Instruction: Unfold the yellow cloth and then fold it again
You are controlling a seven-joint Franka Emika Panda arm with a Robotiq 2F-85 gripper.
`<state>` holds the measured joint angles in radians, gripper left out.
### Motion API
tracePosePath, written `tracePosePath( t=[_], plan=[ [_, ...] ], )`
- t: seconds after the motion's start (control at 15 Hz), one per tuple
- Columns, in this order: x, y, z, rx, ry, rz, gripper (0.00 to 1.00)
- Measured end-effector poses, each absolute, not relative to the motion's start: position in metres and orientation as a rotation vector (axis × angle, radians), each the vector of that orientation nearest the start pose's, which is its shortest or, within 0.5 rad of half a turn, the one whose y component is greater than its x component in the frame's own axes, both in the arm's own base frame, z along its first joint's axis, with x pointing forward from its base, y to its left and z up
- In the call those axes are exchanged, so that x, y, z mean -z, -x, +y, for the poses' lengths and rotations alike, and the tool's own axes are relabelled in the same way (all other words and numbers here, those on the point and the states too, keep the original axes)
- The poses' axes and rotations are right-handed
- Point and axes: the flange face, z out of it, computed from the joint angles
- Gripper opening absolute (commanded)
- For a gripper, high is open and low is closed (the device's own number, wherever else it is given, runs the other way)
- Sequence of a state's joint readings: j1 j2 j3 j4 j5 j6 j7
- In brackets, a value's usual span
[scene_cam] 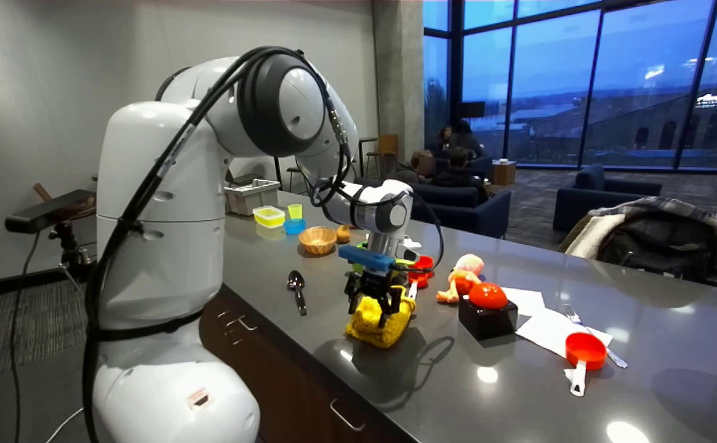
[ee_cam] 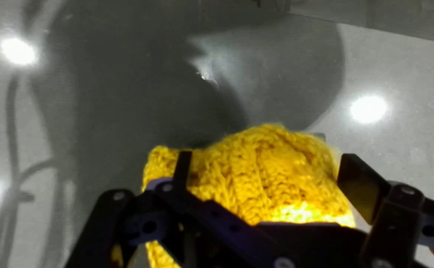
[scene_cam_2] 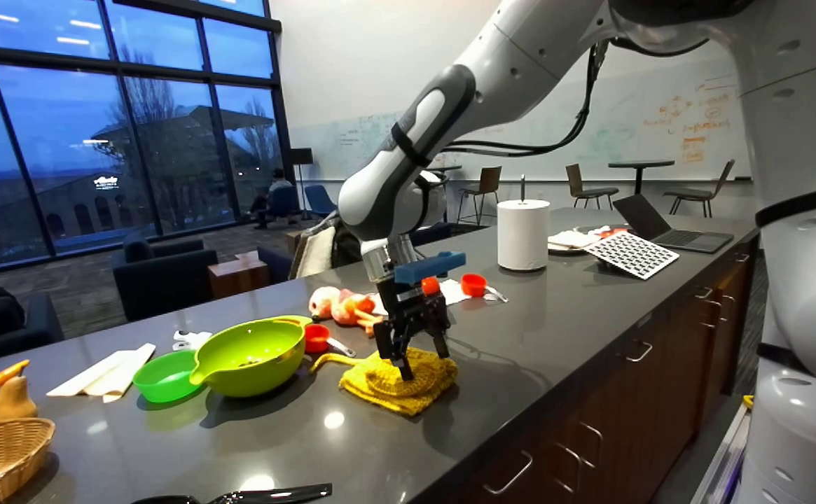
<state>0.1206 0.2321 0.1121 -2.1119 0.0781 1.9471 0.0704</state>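
By tall windows [scene_cam: 555,92] and dark armchairs [scene_cam_2: 166,280], a long, glossy gray surface [scene_cam: 518,394]. On it, toward the drawer side, the yellow cloth [scene_cam_2: 393,402], folded into a thick, knitted pad, raised in the middle, with one thin end trailing toward a lime-green bowl [scene_cam_2: 267,381]. Just over it, pointing down, the claw [scene_cam_2: 424,360], spread wide; in the wrist view, one finger [ee_cam: 182,169] over the cloth, the other finger [ee_cam: 356,182] just off its edge. Hard to tell whether in contact with the knit.

Beside the lime-green bowl, a green dish [scene_cam_2: 162,393] and a red measuring cup [scene_cam_2: 316,339], handle toward the cloth. Farther along, a pink-orange doll [scene_cam: 458,277], a black box [scene_cam: 487,319] topped by a red button [scene_cam: 488,296], another red measuring cup [scene_cam: 584,352] by white paper [scene_cam: 546,332], and a paper towel roll [scene_cam_2: 523,238]. Toward the opposite end, a black spoon [scene_cam: 297,289] and a wicker basket [scene_cam: 320,248].
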Motion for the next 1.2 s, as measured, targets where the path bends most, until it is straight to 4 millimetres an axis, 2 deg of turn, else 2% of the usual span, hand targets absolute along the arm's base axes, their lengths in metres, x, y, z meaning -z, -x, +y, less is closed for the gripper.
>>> tracePosePath(
  t=[0.33,0.67,0.73,0.8,0.93,1.2],
  plan=[
    [-0.257,-0.495,0.119,-0.627,3.005,-0.123,1.0],
    [-0.244,-0.488,0.115,-0.611,2.986,-0.119,1.0],
    [-0.242,-0.487,0.115,-0.608,2.984,-0.122,0.75],
    [-0.241,-0.486,0.115,-0.607,2.982,-0.127,0.74],
    [-0.24,-0.485,0.114,-0.606,2.981,-0.134,0.61],
    [-0.24,-0.485,0.114,-0.604,2.98,-0.144,0.27]
  ],
)
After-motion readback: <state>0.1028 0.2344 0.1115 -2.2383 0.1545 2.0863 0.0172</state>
